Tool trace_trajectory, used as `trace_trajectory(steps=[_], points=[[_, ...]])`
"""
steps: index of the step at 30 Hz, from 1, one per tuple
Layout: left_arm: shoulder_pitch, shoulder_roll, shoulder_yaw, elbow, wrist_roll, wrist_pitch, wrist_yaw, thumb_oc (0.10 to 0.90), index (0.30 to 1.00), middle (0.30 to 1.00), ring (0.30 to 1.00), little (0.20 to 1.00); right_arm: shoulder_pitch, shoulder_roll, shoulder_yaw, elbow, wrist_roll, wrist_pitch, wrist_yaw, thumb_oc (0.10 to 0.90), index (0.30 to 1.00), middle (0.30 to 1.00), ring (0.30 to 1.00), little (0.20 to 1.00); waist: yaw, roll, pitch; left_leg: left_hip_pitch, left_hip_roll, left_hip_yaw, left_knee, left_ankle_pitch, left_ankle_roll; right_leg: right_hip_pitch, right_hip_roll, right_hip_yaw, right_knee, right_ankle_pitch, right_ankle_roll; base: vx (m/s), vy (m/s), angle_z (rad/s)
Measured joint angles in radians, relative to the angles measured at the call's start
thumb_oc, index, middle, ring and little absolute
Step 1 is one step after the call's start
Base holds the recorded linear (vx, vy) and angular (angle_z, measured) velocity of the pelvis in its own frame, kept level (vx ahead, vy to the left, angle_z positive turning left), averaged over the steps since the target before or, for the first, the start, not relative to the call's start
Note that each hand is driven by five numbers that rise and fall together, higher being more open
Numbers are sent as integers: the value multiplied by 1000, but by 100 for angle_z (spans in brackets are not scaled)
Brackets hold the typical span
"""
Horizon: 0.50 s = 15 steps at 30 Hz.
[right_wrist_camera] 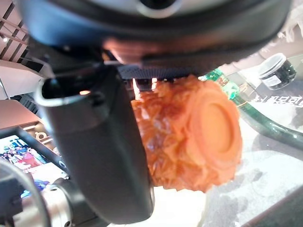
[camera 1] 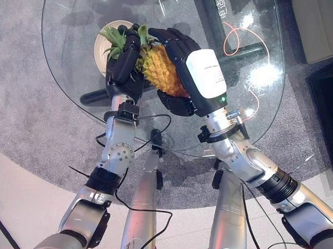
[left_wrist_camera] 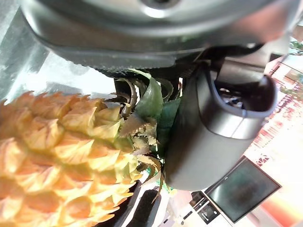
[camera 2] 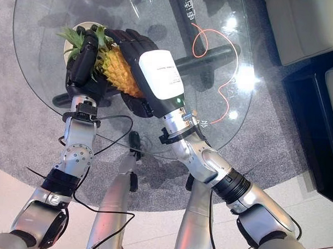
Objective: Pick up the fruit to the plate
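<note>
The robot's silver-grey metal left arm [camera 1: 117, 150] is showing a round joint plate ringed with small screws and a black band lower down, and it is ending in a glossy black plastic left hand [camera 1: 125, 64] of thick segmented fingers. The matching right arm [camera 1: 248, 162] is wearing a black ribbed ring [camera 1: 278, 186]. Its black right hand [camera 1: 181, 53] is carrying a smooth rounded white cover [camera 1: 206, 72] with a small green light [camera 1: 224, 98] glowing at its wrist end.
</note>
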<state>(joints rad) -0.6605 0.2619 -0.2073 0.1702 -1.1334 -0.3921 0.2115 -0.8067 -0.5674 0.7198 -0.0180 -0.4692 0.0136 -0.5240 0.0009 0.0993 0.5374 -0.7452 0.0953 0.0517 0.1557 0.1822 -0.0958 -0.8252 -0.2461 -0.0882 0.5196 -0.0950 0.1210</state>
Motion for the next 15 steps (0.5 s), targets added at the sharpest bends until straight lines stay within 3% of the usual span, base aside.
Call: trace_trajectory(steps=[15], points=[[-5,-50,-8,-33,199,-55,196,100,300,300,300,200,0,19,-8,0,1,2,-1,800,900,900,900,900,3,0,0,0,0,1,-3,0,0,-1,0,0,-2,0,0,0,0,0]])
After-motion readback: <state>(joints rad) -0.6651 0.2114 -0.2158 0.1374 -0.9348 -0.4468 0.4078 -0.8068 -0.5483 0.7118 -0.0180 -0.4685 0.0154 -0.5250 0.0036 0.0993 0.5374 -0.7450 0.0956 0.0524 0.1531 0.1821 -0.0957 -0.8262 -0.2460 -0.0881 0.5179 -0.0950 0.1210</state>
